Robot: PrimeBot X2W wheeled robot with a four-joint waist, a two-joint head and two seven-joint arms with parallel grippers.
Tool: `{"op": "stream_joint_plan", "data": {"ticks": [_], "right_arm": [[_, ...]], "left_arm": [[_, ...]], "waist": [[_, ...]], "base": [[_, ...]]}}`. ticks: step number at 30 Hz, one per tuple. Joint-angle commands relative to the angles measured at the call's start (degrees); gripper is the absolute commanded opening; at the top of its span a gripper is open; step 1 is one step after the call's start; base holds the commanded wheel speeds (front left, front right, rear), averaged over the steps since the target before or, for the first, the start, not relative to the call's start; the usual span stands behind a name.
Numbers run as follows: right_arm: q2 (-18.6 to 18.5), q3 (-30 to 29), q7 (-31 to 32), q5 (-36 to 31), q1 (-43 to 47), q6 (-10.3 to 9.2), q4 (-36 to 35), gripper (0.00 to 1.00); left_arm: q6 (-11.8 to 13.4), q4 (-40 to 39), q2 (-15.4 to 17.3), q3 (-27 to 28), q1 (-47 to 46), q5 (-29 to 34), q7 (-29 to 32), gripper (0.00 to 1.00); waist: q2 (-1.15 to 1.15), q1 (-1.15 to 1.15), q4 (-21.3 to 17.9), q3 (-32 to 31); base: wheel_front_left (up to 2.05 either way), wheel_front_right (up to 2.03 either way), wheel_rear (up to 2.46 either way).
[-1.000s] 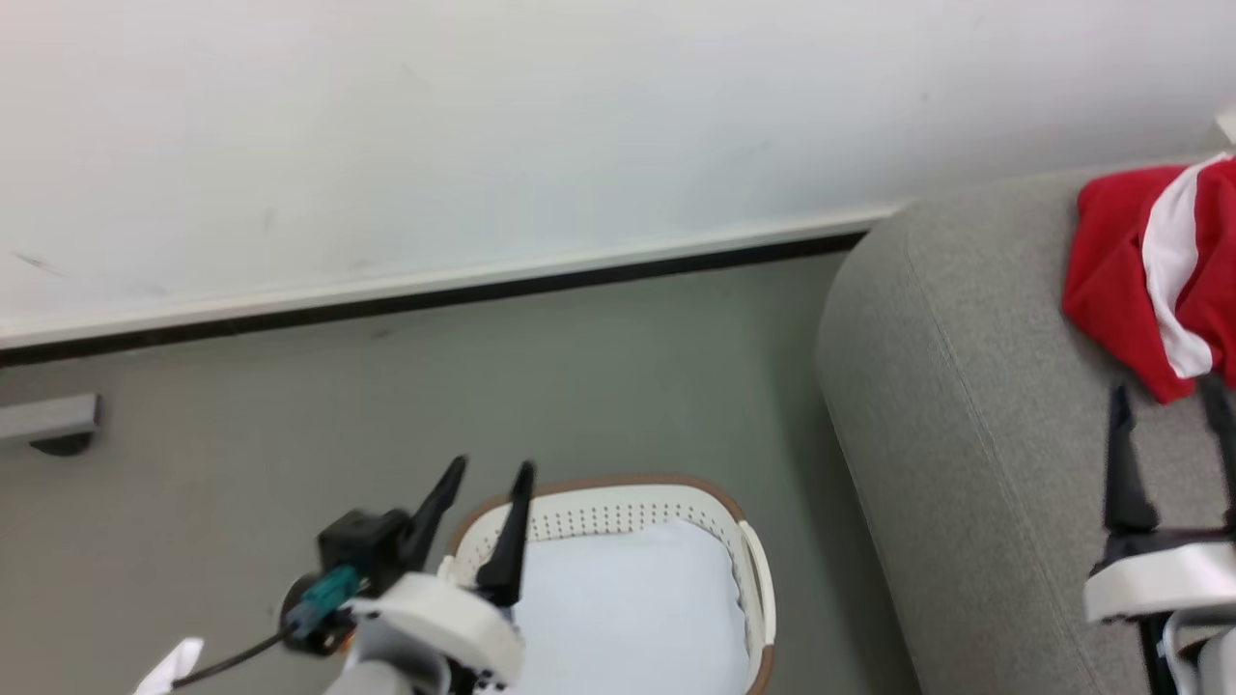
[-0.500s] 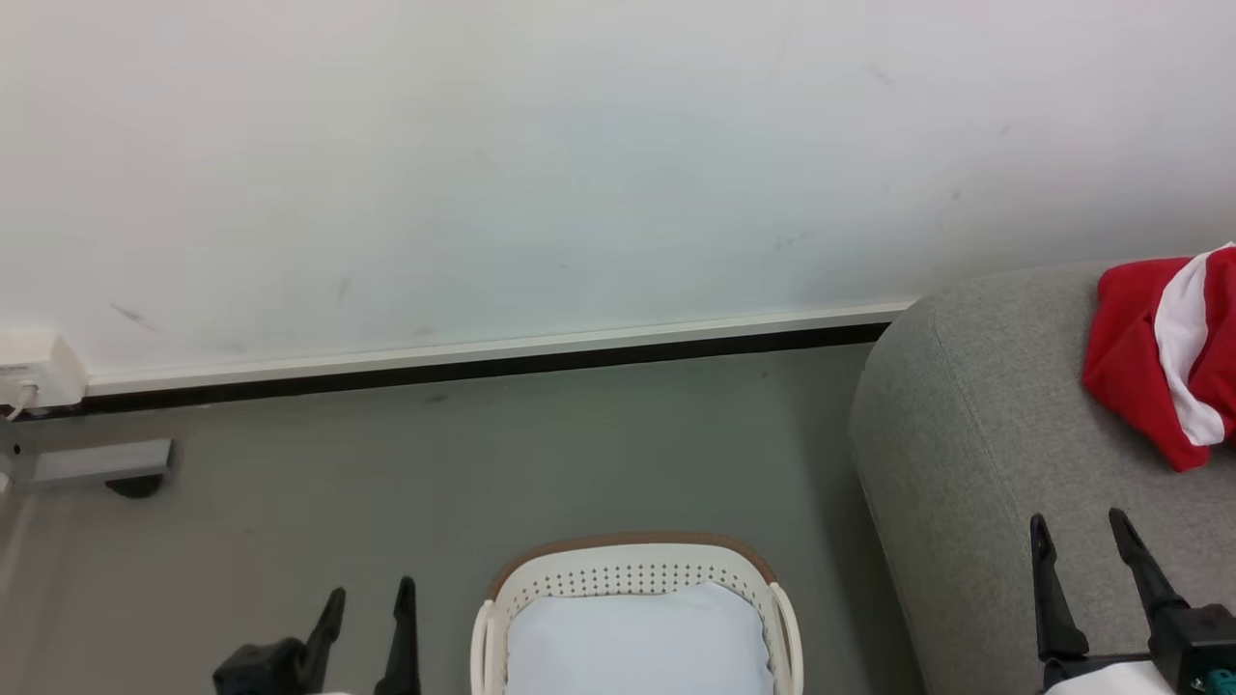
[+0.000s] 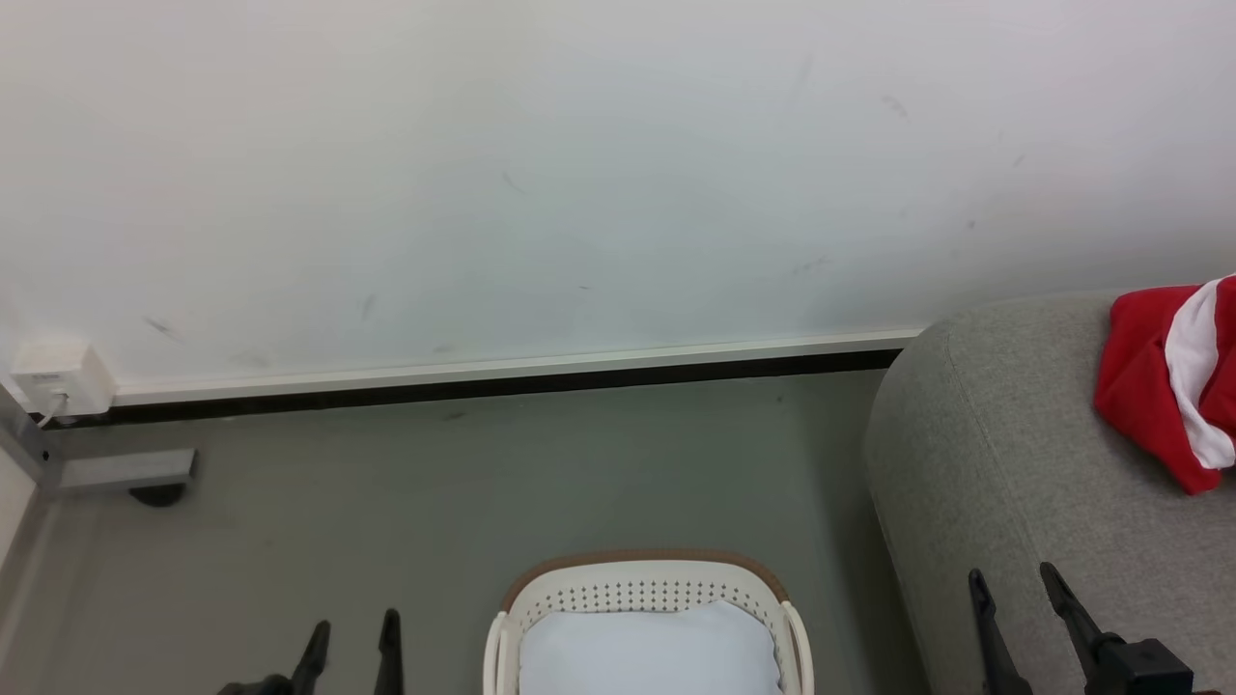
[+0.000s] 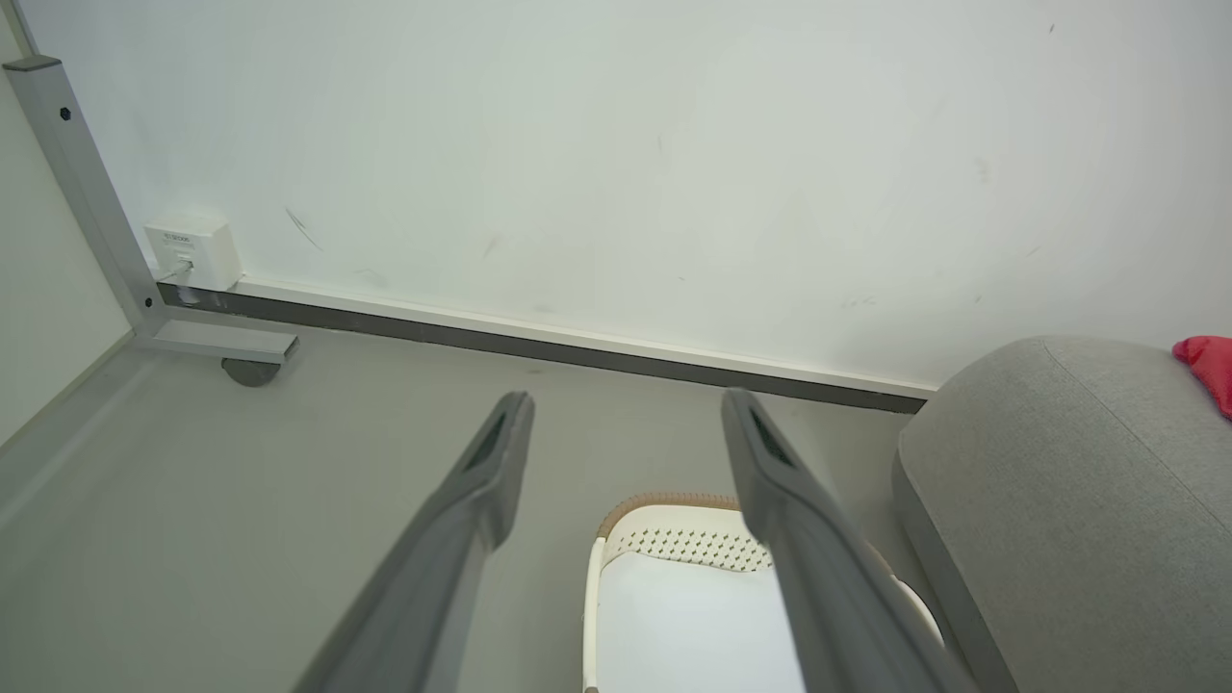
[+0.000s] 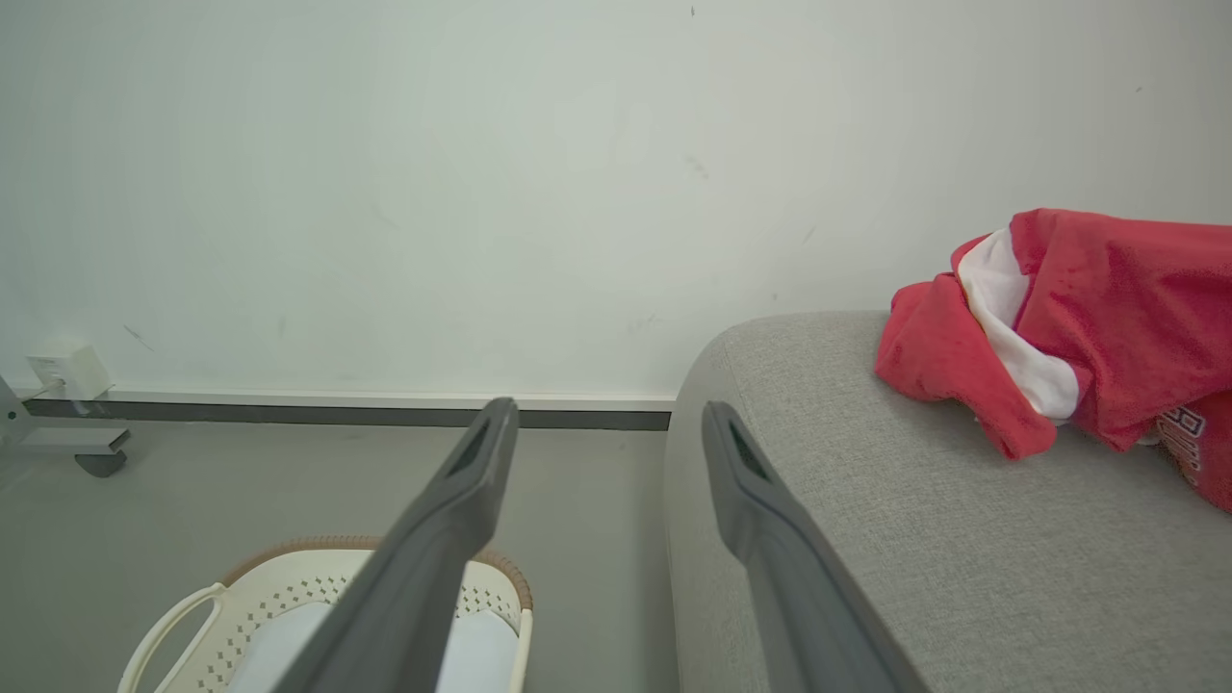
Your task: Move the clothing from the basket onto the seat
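Observation:
The red clothing with a white stripe lies bunched on the grey seat at the right; it also shows as clothing on the seat in the right wrist view. The white basket with a brown rim stands on the floor at bottom centre, holding only a pale flat cloth. My left gripper is open at the lower left, left of the basket. My right gripper is open over the seat's front, below the clothing and apart from it. Both hold nothing.
A white wall with a dark baseboard runs behind the grey floor. A wall socket box and a metal frame foot with a caster sit at the far left. Bare floor lies between basket and wall.
The head view has tilted up, so the basket and seat sit lower in it. Both grippers have drawn back toward the bottom edge, the left one away from the basket rim; both stay open.

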Motion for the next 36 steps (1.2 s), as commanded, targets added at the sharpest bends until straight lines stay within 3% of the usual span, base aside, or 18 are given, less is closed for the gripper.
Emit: {"op": "stream_joint_plan", "data": {"ticks": [1, 7, 15, 16, 24, 36], "right_arm": [[-0.08, 0.50, 0.04, 0.74, 0.13, -0.13, 0.63, 1.00], [-0.09, 1.37, 0.04, 1.81, -0.26, -0.13, 1.65, 1.00], [-0.09, 1.47, 0.04, 2.10, -0.65, -0.13, 2.16, 1.00], [0.02, 1.48, 0.01, 1.87, -0.33, 0.00, 1.91, 0.00], [0.68, 1.36, 0.25, 2.45, 1.53, 0.00, 4.83, 0.00], [0.54, -0.04, 3.76, 15.78, 0.73, -0.01, 2.70, 0.00]], "left_arm": [[-0.48, 0.27, -0.31, 0.65, 0.73, 0.92, -0.08, 1.00], [-2.58, 0.59, -1.44, 2.13, 0.64, 2.89, -0.08, 1.00], [-3.60, 0.79, -2.50, 3.63, 0.95, 4.38, -0.08, 1.00], [-3.51, 0.81, -2.54, 3.49, 0.14, 4.04, -0.01, 0.00], [-3.56, 4.03, -3.28, 3.05, 1.19, 3.36, 0.38, 0.00], [-4.46, 2.71, -3.24, 4.84, -0.29, -8.98, 3.90, 0.00]], "waist": [[0.00, 0.01, 0.15, -0.12], [0.00, 0.01, 0.64, -0.33], [0.00, 0.01, 1.09, -0.45], [0.00, 0.01, 1.10, -0.46], [0.00, 0.01, 1.13, -0.46], [0.00, 0.01, 1.25, -0.26]], "base": [[0.00, 0.00, 0.00], [0.00, 0.00, 0.00], [0.00, 0.00, 0.00], [0.00, 0.00, 0.00], [0.00, 0.00, 0.00], [0.00, 0.00, 0.00]]}}
